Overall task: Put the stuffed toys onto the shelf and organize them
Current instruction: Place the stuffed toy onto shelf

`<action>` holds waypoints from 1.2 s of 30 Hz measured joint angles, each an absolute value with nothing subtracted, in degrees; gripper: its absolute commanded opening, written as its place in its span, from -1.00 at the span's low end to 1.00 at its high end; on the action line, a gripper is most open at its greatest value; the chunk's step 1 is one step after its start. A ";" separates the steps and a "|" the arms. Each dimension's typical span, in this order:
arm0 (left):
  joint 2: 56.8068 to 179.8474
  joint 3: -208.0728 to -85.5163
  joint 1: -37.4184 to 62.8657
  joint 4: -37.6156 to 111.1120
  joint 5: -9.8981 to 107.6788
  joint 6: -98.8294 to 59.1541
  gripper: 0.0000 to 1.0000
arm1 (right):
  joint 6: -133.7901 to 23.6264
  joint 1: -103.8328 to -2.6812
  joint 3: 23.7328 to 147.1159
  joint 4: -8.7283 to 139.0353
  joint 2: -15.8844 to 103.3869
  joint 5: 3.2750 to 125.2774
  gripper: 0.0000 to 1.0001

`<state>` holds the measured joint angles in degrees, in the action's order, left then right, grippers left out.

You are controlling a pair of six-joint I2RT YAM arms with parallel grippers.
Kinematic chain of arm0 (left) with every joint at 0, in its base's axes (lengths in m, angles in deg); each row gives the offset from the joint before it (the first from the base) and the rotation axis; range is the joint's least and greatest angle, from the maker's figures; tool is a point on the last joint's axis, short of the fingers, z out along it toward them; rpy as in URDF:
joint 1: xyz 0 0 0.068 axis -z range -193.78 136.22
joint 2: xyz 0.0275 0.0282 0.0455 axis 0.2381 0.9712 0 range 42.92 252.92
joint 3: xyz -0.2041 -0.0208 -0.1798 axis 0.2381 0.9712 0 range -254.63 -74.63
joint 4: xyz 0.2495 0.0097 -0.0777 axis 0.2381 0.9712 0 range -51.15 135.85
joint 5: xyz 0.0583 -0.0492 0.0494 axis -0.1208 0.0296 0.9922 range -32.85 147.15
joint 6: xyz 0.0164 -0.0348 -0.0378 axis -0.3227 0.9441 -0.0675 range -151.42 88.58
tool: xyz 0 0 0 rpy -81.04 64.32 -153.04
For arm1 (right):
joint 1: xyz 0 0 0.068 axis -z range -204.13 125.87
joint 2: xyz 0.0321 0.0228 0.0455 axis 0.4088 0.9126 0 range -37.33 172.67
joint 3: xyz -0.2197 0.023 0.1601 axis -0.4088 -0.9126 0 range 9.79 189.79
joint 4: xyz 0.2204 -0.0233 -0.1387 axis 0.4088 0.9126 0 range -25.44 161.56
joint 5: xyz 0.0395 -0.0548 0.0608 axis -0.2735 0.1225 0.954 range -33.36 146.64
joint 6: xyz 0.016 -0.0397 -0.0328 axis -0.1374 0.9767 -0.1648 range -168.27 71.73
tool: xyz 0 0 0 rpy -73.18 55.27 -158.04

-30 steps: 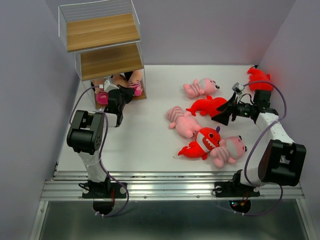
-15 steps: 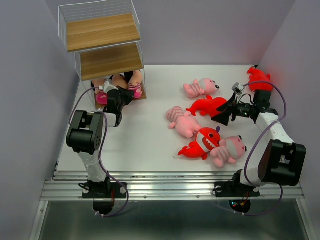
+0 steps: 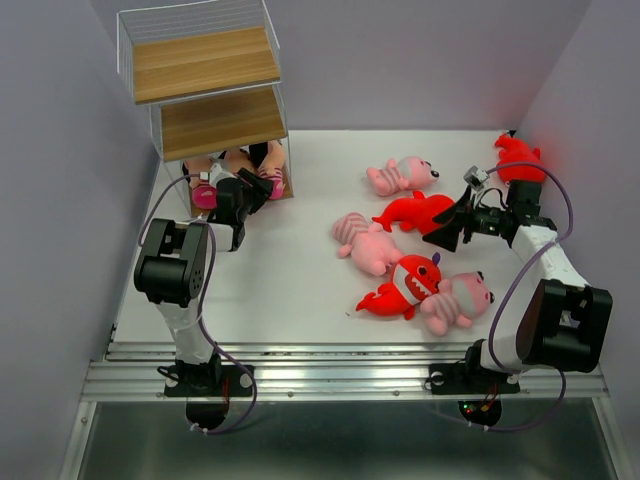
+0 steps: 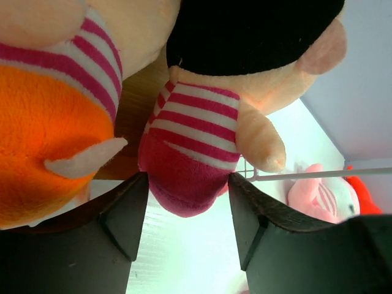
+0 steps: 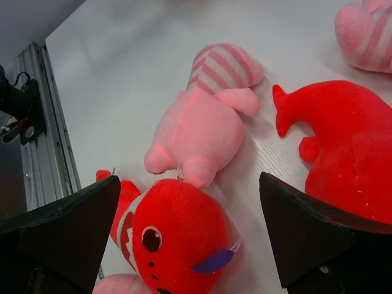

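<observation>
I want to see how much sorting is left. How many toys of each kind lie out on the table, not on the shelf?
Red sharks: 3
Pink striped animals: 3
Total: 6

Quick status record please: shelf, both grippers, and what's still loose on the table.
shelf: far-left corner; upper two boards bare, striped dolls on bottom board
left gripper: open, jaws flanking the pink base of one doll at the bottom tier
right gripper: open, empty, above the loose toys
loose on table: three red sharks, three pink striped animals
unclear: number of dolls shelved
</observation>
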<state>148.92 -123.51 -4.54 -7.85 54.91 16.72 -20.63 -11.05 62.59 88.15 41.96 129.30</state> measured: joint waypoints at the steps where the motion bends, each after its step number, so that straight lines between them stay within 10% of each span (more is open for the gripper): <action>1: 148.87 -123.51 -4.54 -7.67 54.91 16.57 0.43 | -20.61 -11.05 62.59 88.15 41.96 129.30 1.00; 36: 109.05 -104.38 -4.89 1.68 48.49 5.79 0.62 | -17.74 -11.05 65.03 91.32 42.61 128.18 1.00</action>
<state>109.05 -104.38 -4.89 1.68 48.49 5.79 -17.74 -11.05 65.03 91.32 42.61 128.18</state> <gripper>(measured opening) 0.765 0.998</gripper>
